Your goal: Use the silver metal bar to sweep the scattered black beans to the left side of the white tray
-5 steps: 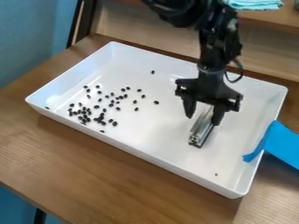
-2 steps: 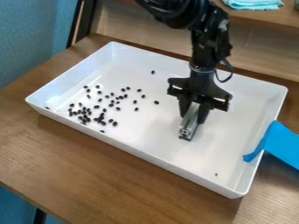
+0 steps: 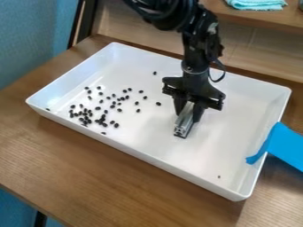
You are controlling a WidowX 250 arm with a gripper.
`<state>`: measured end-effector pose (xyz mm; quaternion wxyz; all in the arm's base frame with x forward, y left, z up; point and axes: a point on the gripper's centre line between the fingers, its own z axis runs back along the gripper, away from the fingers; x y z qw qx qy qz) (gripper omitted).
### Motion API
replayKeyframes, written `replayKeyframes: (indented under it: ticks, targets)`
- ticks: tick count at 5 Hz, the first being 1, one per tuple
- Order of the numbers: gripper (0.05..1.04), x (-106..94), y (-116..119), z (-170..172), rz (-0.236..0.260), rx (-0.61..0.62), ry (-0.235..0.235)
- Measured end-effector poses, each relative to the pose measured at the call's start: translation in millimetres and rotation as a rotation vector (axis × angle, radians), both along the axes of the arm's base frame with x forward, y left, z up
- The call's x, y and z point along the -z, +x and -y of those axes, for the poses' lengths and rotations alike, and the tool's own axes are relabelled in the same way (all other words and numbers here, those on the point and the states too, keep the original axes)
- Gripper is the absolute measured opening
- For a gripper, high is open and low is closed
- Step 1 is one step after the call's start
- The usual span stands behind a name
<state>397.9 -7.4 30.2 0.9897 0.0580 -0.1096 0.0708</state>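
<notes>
With its fingers closed on both sides of a metal bar (image 3: 184, 123), the end effector (image 3: 188, 114) stood inside the white tray (image 3: 225, 142), well apart from the black beans (image 3: 116, 125); good handling called for a firm, centred squeeze, the bar kept from twisting.While its fingers pinched a metal bar (image 3: 184, 123) from both sides, the end effector (image 3: 188, 114) hung inside the white tray (image 3: 225, 142), apart from the tray's black beans (image 3: 116, 125); good handling called for a firm, even squeeze without twisting.

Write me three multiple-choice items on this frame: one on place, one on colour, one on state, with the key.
1. Where in the white tray do most of the small black pieces lie, as pictured?
A) Left part
B) Far right corner
C) Nearest corner

2. What colour is the strip over the tray's right edge?
A) Red
B) Yellow
C) Blue

3. How is the gripper?
A) Spread wide, empty
B) Closed on the metal bar
C) Closed, empty

1 A: they are scattered left of the gripper.
2 C: the strip is bright blue.
3 B: its fingers flank the bar closely.
</notes>
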Motion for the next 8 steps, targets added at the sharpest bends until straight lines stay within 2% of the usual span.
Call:
replayKeyframes:
  ticks: [1,2,3,4,5,6,7,8]
  targets:
    - [0.389,0.2,-21,-29,-0.025,0.021,0.003]
    - [0.389,-1.8,-45,-74,-0.053,0.027,-0.009]
    - [0.389,-6.7,-54,-119,-0.093,-0.022,-0.022]
    - [0.389,-11.9,-62,-163,-0.097,-0.074,-0.022]
    - [0.389,-17.5,-69,-193,-0.069,-0.08,-0.015]
    - [0.389,-24.4,-75,-209,-0.061,-0.059,-0.054]
    - [0.389,-34.2,-76,-193,-0.069,-0.059,-0.133]
    - [0.389,-61.5,-72,-157,-0.018,-0.07,-0.156]
